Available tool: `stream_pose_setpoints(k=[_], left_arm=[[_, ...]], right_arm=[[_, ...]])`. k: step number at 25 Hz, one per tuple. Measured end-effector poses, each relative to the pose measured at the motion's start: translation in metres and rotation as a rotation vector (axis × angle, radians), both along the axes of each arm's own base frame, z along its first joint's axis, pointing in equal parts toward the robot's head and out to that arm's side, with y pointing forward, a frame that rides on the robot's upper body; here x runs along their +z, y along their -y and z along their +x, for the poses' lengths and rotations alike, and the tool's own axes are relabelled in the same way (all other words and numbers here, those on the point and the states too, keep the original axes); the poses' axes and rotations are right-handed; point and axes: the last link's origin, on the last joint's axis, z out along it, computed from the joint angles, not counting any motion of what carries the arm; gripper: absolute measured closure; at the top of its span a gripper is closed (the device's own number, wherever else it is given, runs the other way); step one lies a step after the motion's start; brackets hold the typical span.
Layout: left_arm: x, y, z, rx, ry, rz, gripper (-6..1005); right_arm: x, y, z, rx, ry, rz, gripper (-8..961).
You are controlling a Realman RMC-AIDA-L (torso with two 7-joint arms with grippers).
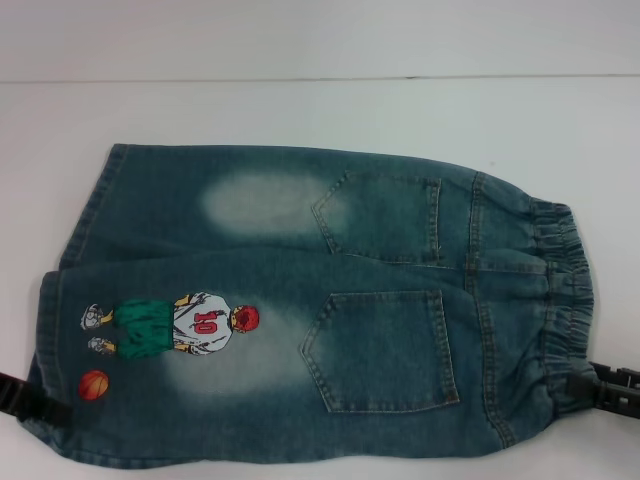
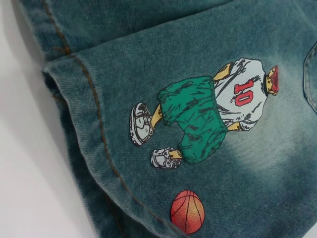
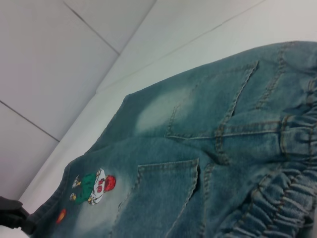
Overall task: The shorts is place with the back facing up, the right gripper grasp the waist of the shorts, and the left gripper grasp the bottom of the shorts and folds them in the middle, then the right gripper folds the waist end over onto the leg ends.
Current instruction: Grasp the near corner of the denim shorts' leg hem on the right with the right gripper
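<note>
The blue denim shorts [image 1: 300, 300] lie flat on the white table with the two back pockets [image 1: 385, 350] facing up. The gathered elastic waist [image 1: 565, 300] is at the right. The bottom of the shorts, its two leg hems [image 1: 50, 330], is at the left, beside the cartoon player print [image 1: 175, 325] and orange ball [image 1: 93, 385]. My left gripper [image 1: 22, 396] sits at the near corner of the near leg hem. My right gripper [image 1: 610, 388] sits at the near end of the waistband. The left wrist view shows the hem [image 2: 94, 129] and print [image 2: 208, 114] close up.
The white table [image 1: 300, 110] extends beyond the shorts toward a pale back wall [image 1: 300, 40]. In the right wrist view the other arm's black gripper [image 3: 15, 214] shows far off by the leg hem.
</note>
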Motion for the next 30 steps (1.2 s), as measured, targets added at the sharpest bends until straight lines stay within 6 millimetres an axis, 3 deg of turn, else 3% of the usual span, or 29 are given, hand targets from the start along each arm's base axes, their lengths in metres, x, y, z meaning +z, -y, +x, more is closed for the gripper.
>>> stream_pose_setpoints(k=[6, 11, 20, 30], left_arm=[[0.0, -0.0001, 0.0001, -0.001, -0.001, -0.001, 931], [-0.0004, -0.001, 0.0011, -0.004, 0.0, -0.002, 930], [-0.0009, -0.0019, 0.002, -0.006, -0.003, -0.006, 930], [-0.001, -0.0025, 0.0024, -0.008, -0.002, -0.004, 930]], right_arm=[[-0.0019, 0.0027, 0.0008, -0.005, 0.003, -0.014, 93], [-0.0038, 0.0072, 0.0017, 0.003, 0.013, -0.041, 237], [-0.0082, 0.0047, -0.0037, 0.032, 0.011, -0.068, 263], [0.001, 0.0072, 0.0033, 0.004, 0.023, -0.054, 326]])
